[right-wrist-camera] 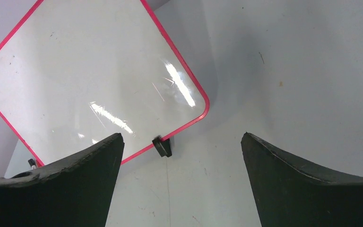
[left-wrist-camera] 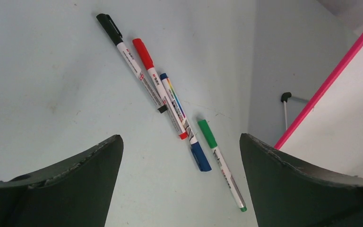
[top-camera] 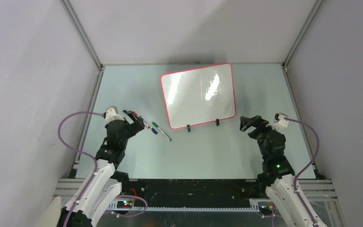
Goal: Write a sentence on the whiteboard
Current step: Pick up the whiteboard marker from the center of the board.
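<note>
The whiteboard point(top-camera: 198, 94) stands tilted on two black feet at the table's middle back; its glossy face is blank, with no blue sentence visible, as the right wrist view point(right-wrist-camera: 90, 80) also shows. Several markers lie left of it: black point(left-wrist-camera: 127, 56), red point(left-wrist-camera: 158, 85), blue point(left-wrist-camera: 184, 120) and green point(left-wrist-camera: 220, 163); in the top view they sit as a cluster point(top-camera: 155, 128). My left gripper point(top-camera: 134, 119) is open and empty just left of the markers. My right gripper point(top-camera: 248, 124) is open and empty, right of the board's near right foot point(right-wrist-camera: 162, 146).
Grey walls and metal frame rails enclose the table point(top-camera: 194, 156) on three sides. The board's red edge point(left-wrist-camera: 331, 80) and a thin wire stand point(left-wrist-camera: 286, 106) show at the right of the left wrist view.
</note>
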`<state>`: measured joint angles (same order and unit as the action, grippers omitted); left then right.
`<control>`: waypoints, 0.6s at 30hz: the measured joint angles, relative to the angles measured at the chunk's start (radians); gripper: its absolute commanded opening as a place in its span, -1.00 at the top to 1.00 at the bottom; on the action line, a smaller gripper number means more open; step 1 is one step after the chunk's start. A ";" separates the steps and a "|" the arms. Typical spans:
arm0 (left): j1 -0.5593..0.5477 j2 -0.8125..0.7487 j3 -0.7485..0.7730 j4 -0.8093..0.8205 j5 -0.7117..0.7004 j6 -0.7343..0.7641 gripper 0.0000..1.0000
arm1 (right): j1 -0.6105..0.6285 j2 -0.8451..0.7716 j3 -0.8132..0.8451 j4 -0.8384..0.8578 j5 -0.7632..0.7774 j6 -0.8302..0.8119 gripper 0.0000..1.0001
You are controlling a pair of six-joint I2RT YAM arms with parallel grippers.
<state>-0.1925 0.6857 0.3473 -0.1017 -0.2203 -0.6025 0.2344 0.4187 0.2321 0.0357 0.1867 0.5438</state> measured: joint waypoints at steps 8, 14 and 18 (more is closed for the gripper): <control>0.000 0.052 0.019 -0.050 -0.076 -0.074 -0.99 | 0.000 0.003 0.000 0.000 0.000 -0.004 -0.99; -0.003 0.107 0.069 -0.082 -0.078 -0.098 -0.92 | 0.000 0.001 0.000 0.000 -0.002 -0.006 -0.95; -0.019 0.167 0.108 -0.102 -0.063 -0.138 -0.82 | 0.000 0.005 0.000 0.000 -0.011 -0.006 -0.92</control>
<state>-0.2115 0.8524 0.4553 -0.2035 -0.2829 -0.7410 0.2344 0.4232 0.2321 0.0353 0.1753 0.5381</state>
